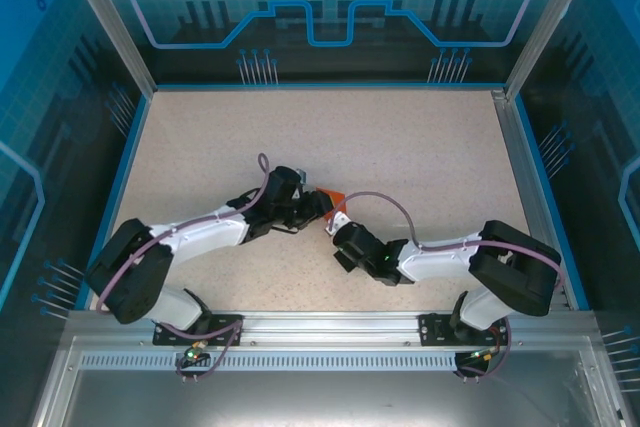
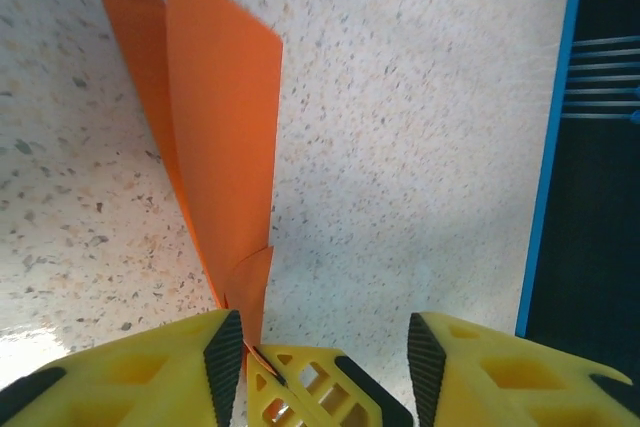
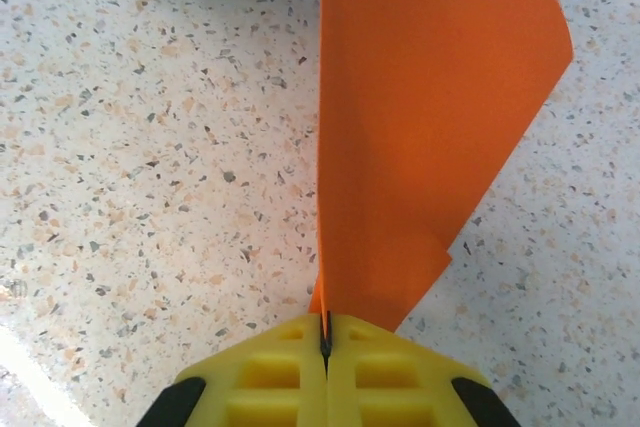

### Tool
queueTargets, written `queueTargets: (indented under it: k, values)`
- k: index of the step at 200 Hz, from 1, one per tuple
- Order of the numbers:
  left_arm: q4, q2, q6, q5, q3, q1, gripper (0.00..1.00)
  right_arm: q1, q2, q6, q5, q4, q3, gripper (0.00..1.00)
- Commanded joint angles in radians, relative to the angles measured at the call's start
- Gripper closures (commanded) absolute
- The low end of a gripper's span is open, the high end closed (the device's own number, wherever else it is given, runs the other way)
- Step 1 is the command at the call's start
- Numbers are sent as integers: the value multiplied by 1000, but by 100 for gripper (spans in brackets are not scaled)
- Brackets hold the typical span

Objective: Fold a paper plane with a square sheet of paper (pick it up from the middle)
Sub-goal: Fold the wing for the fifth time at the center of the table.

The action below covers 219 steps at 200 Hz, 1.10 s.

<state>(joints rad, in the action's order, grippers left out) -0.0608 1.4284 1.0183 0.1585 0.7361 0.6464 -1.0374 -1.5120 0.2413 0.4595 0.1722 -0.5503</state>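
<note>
Top view: folded orange paper [image 1: 329,196] at frame centre, between the two arm tips, over speckled desk [image 1: 430,147].
Right wrist view: right jaws fully shut, pinching paper edge at bottom centre. Sheet [image 3: 430,97] stands on edge, runs up to top of frame.
Left wrist view: left jaws wide apart, gripping nothing. Paper [image 2: 220,117] slants from upper left down to just beside black pad [image 2: 225,347] at lower left. Yellow tip of right jaws sits between left jaws.

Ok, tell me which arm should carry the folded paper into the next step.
Right, probably: the right gripper is shut on the orange paper, while the left gripper stands open beside it.
</note>
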Motion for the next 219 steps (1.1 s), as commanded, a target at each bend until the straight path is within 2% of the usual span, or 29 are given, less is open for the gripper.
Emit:
queueTargets:
  k: [1,15,45,83,104,162,219]
  values:
    - [101,-77,-17,-105,-38,7,47,27,26,-11,-103,66,24,96]
    - [127,-119,-16,-138,-53,7,44,39,34,-2,-135,92,43,96]
    - [149,-166,-26,-158,-74,7,32,63,47,5,-200,163,81,95]
    - [147,-61,-18,-101,-10,7,24,66,48,0,-167,156,91,95]
    - [137,42,-17,-45,57,7,25,66,53,-8,-146,152,96,94]
    - [130,212,22,10,163,3,29,64,45,-19,-120,148,106,91]
    - [110,234,58,21,154,-3,40,64,24,-35,-109,145,104,90]
